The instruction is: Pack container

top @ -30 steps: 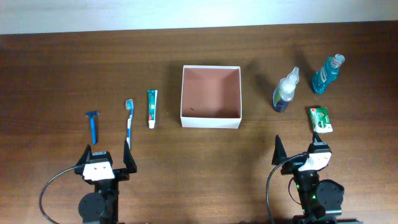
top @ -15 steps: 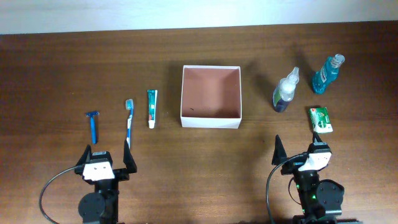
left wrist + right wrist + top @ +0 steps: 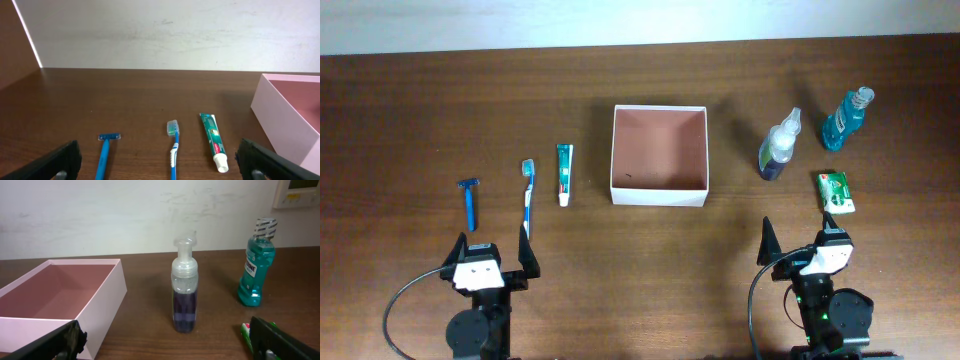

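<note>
The container (image 3: 659, 196), a square shallow box with white walls and a reddish-brown inside, sits empty at the table's middle; it also shows in the left wrist view (image 3: 280, 117) and right wrist view (image 3: 102, 305). Left of it lie a toothpaste tube (image 3: 564, 173), a toothbrush (image 3: 528, 190) and a blue razor (image 3: 470, 200). Right of it stand a clear pump bottle (image 3: 779, 146) and a teal mouthwash bottle (image 3: 847, 117), with a green packet (image 3: 836, 192) lying flat. My left gripper (image 3: 490, 252) is open and empty near the front edge. My right gripper (image 3: 800, 243) is open and empty.
A pale wall runs behind the table's far edge (image 3: 160, 69). Black cables loop from both arm bases at the front (image 3: 400, 300).
</note>
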Action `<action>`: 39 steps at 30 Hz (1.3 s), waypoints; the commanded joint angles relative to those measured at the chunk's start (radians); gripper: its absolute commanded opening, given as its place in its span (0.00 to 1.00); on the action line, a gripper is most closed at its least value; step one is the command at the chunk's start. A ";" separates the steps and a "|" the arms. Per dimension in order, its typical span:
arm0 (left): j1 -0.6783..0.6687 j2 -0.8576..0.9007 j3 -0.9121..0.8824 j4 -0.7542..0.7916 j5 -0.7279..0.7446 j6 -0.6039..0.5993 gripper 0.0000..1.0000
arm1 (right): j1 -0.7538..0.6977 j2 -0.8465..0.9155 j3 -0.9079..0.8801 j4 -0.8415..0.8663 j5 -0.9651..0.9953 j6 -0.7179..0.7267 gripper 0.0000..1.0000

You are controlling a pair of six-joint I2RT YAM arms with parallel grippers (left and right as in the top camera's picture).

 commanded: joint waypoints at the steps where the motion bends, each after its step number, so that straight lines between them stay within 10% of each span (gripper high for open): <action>1: -0.004 -0.006 -0.002 -0.005 0.019 0.012 0.99 | 0.005 -0.005 -0.005 -0.005 -0.005 -0.007 0.98; 29: -0.004 -0.006 -0.003 -0.005 0.019 0.012 0.99 | 0.005 -0.005 0.009 0.337 -0.139 0.005 0.98; 39: -0.004 -0.006 -0.003 -0.005 0.019 0.012 0.99 | 0.005 0.173 0.339 0.206 -0.036 -0.011 0.98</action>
